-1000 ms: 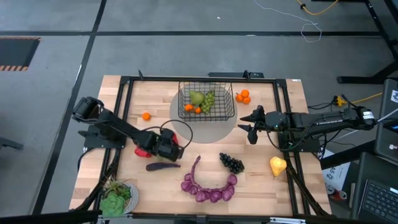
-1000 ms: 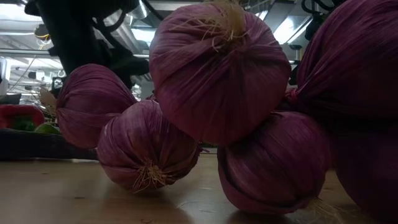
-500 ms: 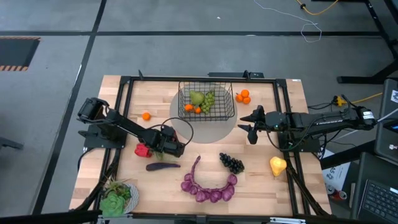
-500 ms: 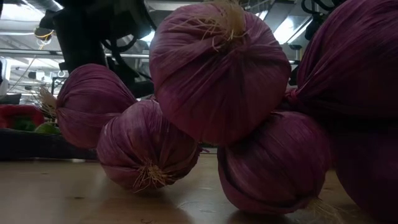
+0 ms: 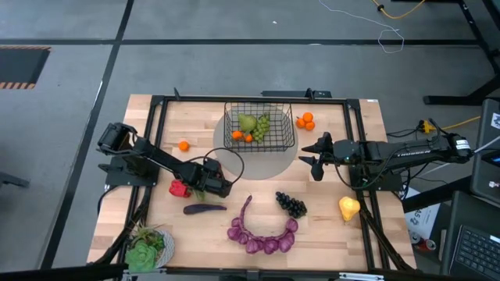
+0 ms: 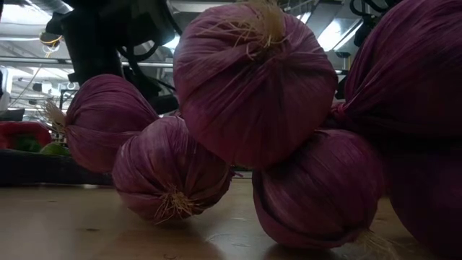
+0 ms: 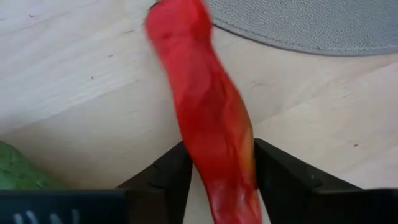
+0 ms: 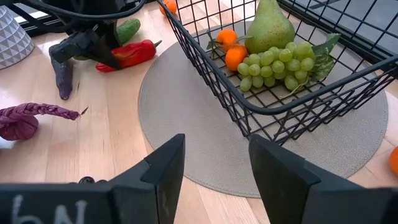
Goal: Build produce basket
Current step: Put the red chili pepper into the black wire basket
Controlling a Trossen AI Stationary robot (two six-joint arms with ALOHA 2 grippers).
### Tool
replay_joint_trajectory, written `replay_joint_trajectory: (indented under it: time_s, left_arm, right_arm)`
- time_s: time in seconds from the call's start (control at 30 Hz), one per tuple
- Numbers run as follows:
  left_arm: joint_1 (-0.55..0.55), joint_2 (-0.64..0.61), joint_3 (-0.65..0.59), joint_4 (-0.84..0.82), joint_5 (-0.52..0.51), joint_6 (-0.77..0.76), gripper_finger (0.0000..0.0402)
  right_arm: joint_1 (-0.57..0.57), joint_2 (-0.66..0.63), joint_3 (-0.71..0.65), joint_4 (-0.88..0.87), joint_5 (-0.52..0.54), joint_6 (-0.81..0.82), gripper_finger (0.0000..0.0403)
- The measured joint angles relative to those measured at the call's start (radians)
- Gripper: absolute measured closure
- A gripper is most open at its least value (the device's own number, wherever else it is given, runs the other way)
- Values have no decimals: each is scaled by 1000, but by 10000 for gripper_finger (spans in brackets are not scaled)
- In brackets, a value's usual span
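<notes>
High view: wooden table [image 5: 168, 140], grey floor [image 5: 195, 70].

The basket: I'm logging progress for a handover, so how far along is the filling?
Done: the basket holds a green pear, green grapes and small oranges. In hand: the left gripper straddles a red pepper on the table. Left: the aubergine, onion string, dark grapes, yellow pear and loose oranges. The right gripper waits beside the basket.
</notes>
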Motion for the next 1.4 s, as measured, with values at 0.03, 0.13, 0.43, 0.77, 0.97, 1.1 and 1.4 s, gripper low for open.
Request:
replay_joint_trajectory:
  time_s: [0.03,0.13,0.43,0.77,0.97,1.1,1.4]
  left_arm:
    - [0,0,0,-1,1,0,251]
    - [-7,0,-1,-7,-8,0,289]
    - [-25,-37,20,-25,44,-1,365]
    - [-79,-73,212,-40,56,234,365]
    - [-91,-74,318,-42,5,443,363]
    - [-35,-74,379,-51,-90,626,364]
    - [253,-75,563,-47,-191,1088,362]
  right_arm:
    - [0,0,0,0,0,0,221]
    - [0,0,0,0,0,0,221]
    - [0,0,0,0,0,0,221]
    - [0,0,0,1,0,0,221]
    - [0,0,0,1,0,0,221]
    - [0,0,0,1,0,0,221]
    - [0,0,0,2,0,0,221]
